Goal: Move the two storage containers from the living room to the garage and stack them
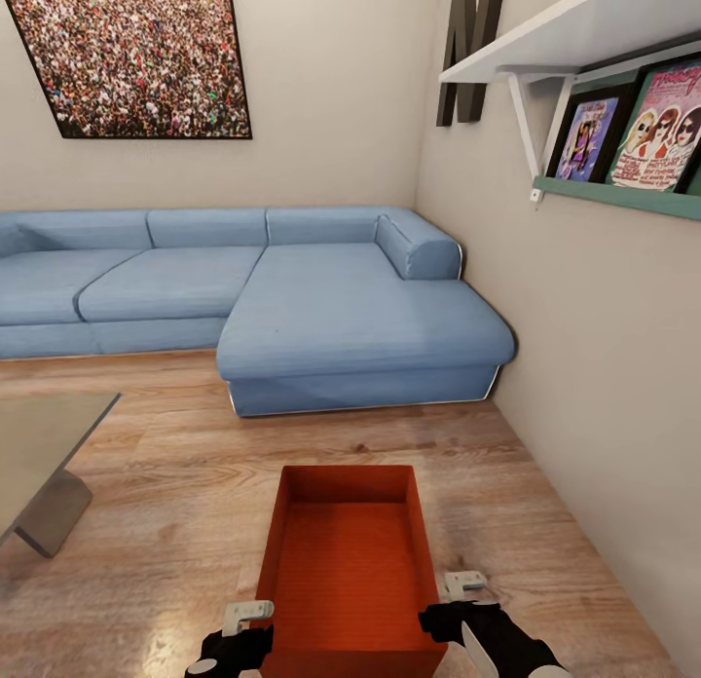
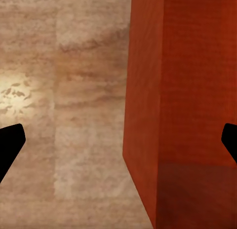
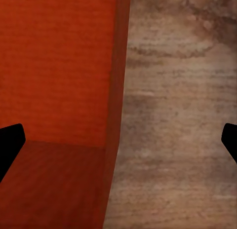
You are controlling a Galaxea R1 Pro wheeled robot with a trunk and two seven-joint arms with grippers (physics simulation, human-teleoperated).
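Below, storage container point(image 1: 348, 561) holds nothing visible.

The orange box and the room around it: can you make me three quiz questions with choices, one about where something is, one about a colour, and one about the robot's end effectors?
1. Where is the storage container?
A. On the sofa
B. On the wood floor
C. On the shelf

2. What colour is the sofa?
A. Blue
B. Green
C. Black

3. How do the left end effector and right end effector stand?
A. Both open, one at each long side wall
B. Both shut inside the container
C. Both resting on the sofa

Answers: 1 B, planks lie all round it. 2 A, its cushions are light blue. 3 A, each wrist view shows spread fingertips straddling a wall.
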